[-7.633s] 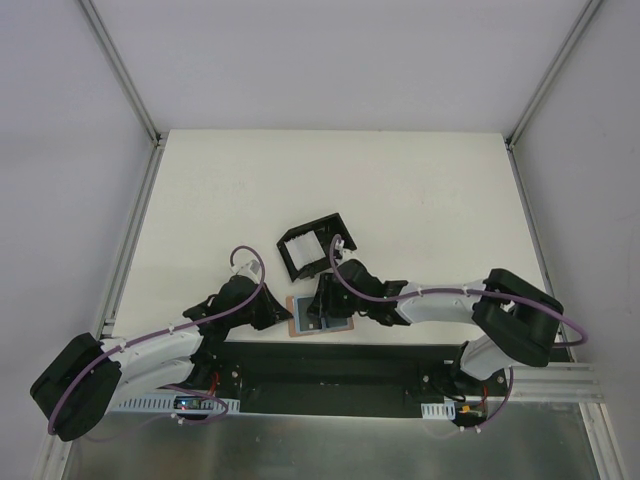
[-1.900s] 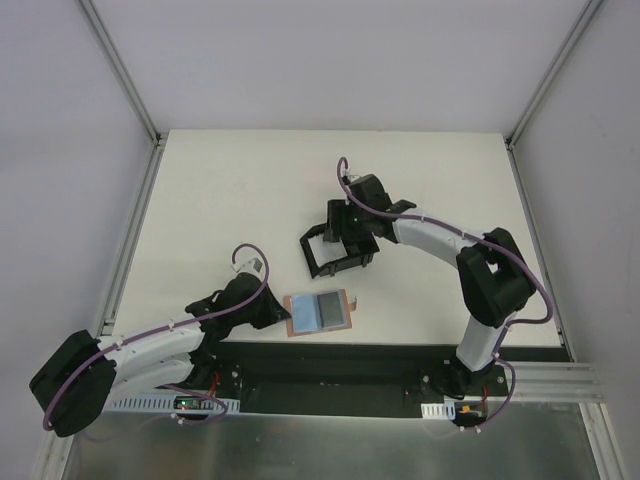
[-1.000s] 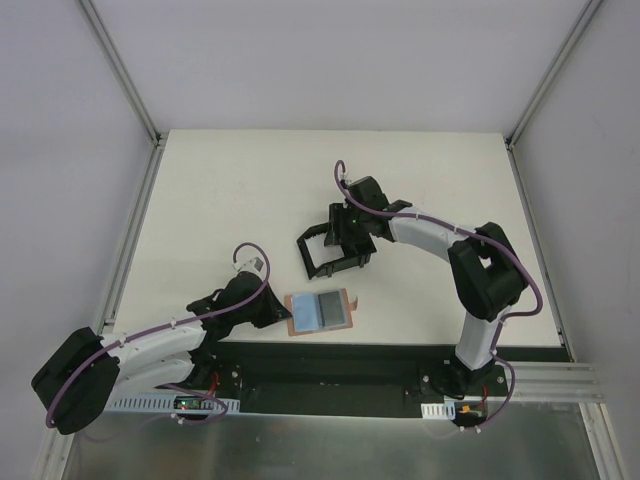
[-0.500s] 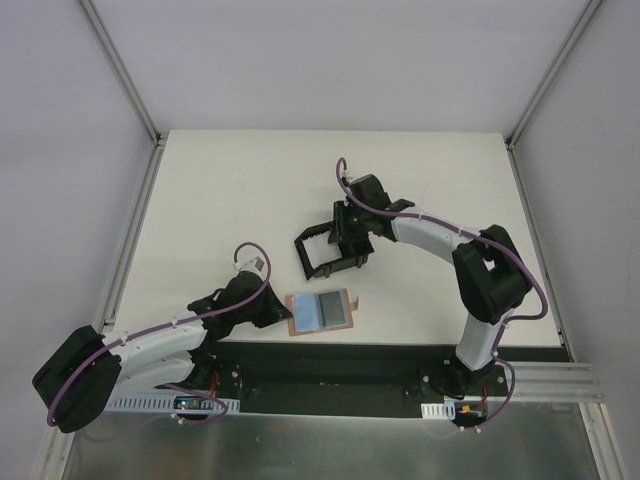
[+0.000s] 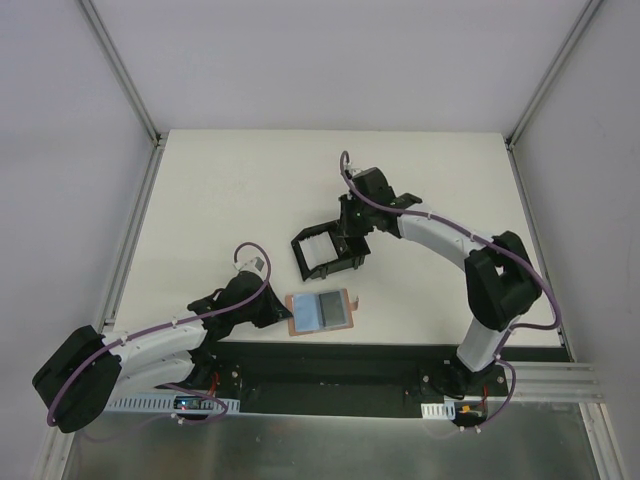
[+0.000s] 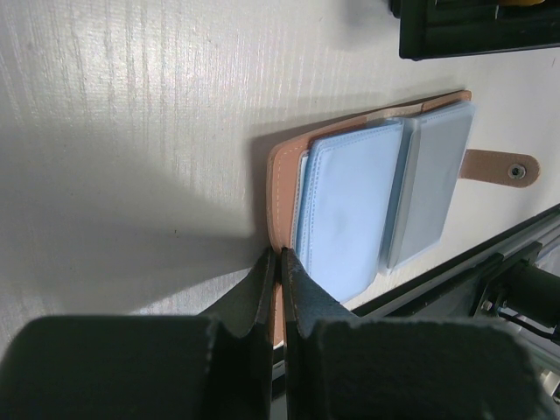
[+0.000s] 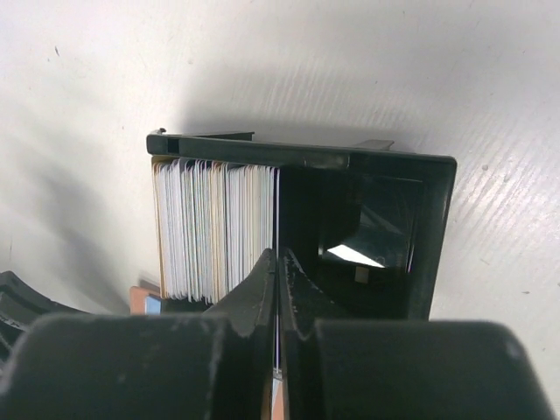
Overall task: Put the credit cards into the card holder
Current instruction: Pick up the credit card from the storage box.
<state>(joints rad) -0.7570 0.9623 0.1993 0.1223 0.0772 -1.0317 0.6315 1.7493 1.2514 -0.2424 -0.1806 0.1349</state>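
Left gripper [image 6: 280, 259]: you had it clamped shut, tips touching the tan edge of the card holder.
Card holder [image 5: 320, 312]: it lay open and flat at the near edge of the tabletop [image 5: 230, 200], just beside your left gripper.
Credit cards [image 6: 350, 210]: a pale stack stood on edge in the black box [image 7: 367, 162].
Right gripper [image 7: 277, 259]: you had it closed at the end of that stack. I couldn't tell whether a card was pinched.
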